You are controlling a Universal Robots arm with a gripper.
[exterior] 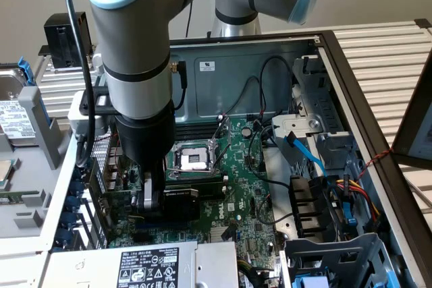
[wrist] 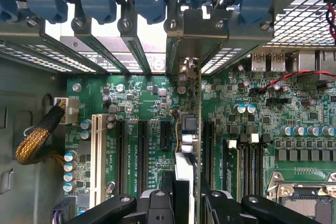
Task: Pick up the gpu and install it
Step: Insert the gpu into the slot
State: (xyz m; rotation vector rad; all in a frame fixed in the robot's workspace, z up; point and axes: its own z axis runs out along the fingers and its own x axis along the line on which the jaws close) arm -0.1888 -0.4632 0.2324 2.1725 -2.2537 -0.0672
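While my gripper (wrist: 186, 203) clamps the gpu (wrist: 188, 145) edge-on above the motherboard (wrist: 142, 103), I hold it upright. Its bracket (wrist: 197, 35) at twelve o'clock must meet the rear opening.

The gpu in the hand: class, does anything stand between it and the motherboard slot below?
Nothing visible does. The gpu stands on edge in the hand, directly over the motherboard, between the black slots.
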